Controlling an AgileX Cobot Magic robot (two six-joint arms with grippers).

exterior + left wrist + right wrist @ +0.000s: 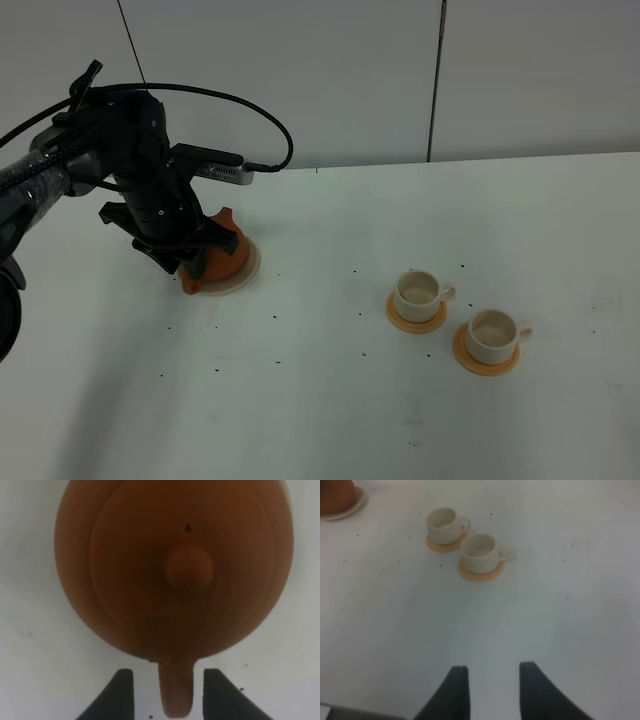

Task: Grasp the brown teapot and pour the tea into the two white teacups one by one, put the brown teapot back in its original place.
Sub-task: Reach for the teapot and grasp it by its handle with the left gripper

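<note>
Left gripper (168, 680): jaws spread wide and holding nothing. One dark finger (117, 695) stood on each side of the teapot's handle (175, 695). A strip of table showed in both gaps, so no contact could be claimed.

Teapot (170, 570): brown clay, with the lid and its knob (189, 567) in place. It sat upright on a pale saucer (250, 268) toward the far left corner of the table (330, 420). The body lay straight ahead of the fingertips and the handle pointed back between them. The handle's long axis ran in line with the fingers, so the jaws would close across its thin width. Judged: closing alone should take hold, with no re-aiming needed.

Cups: two, white (418, 291) (492, 333), each on an orange coaster (417, 323) (485, 365). They sat side by side right of the table's middle, well apart from the teapot. No dark tea showed in either.

Right gripper (492, 672): fingers parted and empty, over bare table. The cups were ahead of it and the teapot beyond them.

Left arm (140, 170): by far the nearer to the teapot.
</note>
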